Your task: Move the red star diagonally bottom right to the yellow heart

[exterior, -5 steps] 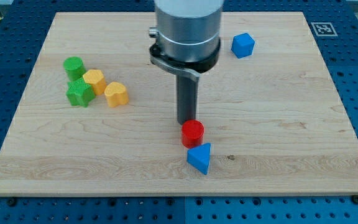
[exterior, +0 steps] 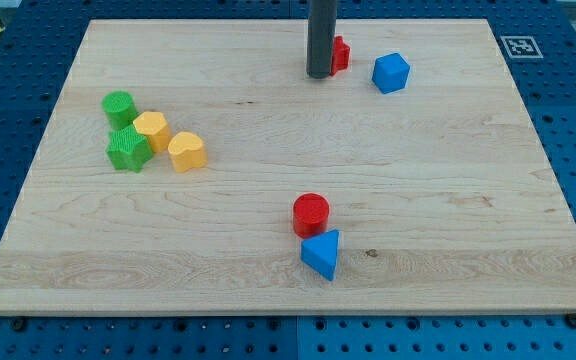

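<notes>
— Red star [exterior: 340, 53] first: where does it sit?
— Near the view's top, half hidden behind my rod; my tip [exterior: 319, 75] touches its left side.
— And the yellow heart [exterior: 187, 151]?
— Well apart, toward the wooden surface's [exterior: 448, 180] left, beside a yellow block [exterior: 152, 130]; jaws I have none, only the rod.
</notes>
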You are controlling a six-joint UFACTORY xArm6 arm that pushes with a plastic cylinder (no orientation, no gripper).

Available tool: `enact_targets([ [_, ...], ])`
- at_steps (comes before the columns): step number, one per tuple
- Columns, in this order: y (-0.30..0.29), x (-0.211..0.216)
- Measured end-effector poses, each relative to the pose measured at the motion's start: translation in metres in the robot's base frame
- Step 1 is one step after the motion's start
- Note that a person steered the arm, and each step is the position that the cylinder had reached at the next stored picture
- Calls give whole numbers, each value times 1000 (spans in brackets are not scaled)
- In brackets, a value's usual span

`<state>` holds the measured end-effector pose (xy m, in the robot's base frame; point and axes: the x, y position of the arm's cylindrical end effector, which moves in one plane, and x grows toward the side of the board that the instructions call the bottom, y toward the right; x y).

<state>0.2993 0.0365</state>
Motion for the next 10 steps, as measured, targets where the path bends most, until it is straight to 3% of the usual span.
enact_targets([
  [1, -4, 0],
  [3, -32, -61],
  [4, 15, -62],
  [6, 18, -32],
  [10, 27, 69],
])
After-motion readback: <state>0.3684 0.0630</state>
